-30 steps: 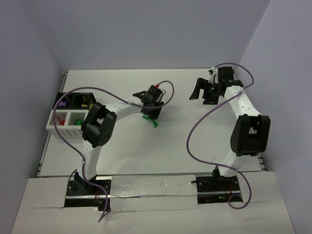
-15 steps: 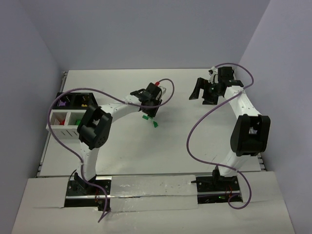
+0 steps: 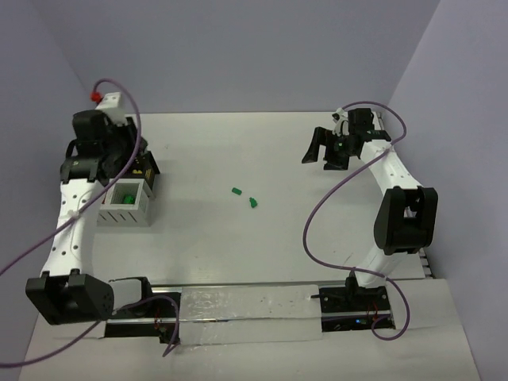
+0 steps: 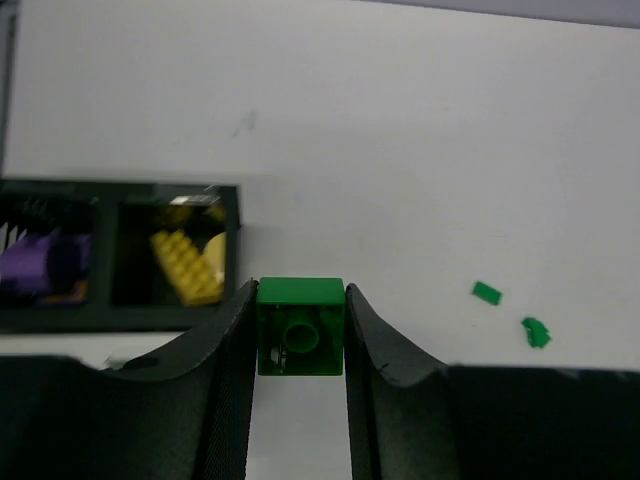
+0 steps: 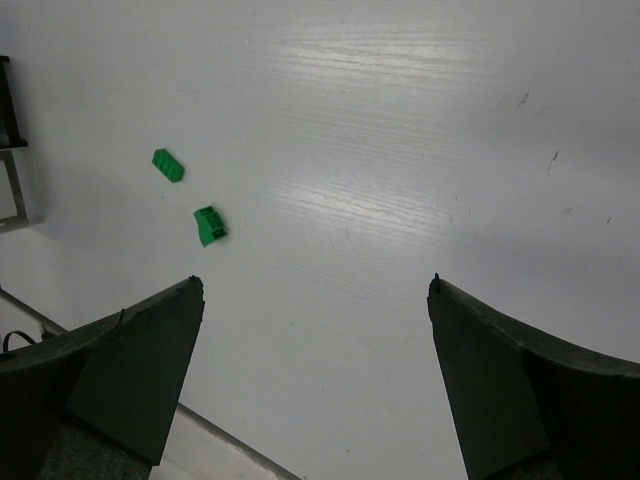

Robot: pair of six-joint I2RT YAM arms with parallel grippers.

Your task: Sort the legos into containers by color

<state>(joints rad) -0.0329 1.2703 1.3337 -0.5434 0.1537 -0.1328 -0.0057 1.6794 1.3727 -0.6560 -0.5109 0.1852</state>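
Currently the left gripper (image 4: 299, 296) is clamped on a green brick (image 4: 300, 335), one finger against each side face. It is held above the containers at the table's (image 3: 278, 238) left edge, evidently for release with its own colour.

The top view shows the likely target: the white box (image 3: 123, 216) has a green piece (image 3: 125, 196) in one compartment. In that view the left arm hides the held brick and most of the black tray (image 4: 120, 320).

The left wrist view supplies both. It shows the grip itself and the tray's contents, a purple brick (image 4: 40, 265) and a yellow brick (image 4: 185, 265) in separate compartments.

The right gripper (image 5: 315, 283) stands wide open and empty near the table's far right corner, probably parked clear of the left arm. Two loose green bricks (image 5: 168, 165) (image 5: 210, 225) lie near the table's centre, near each other but not touching, not yet sorted.
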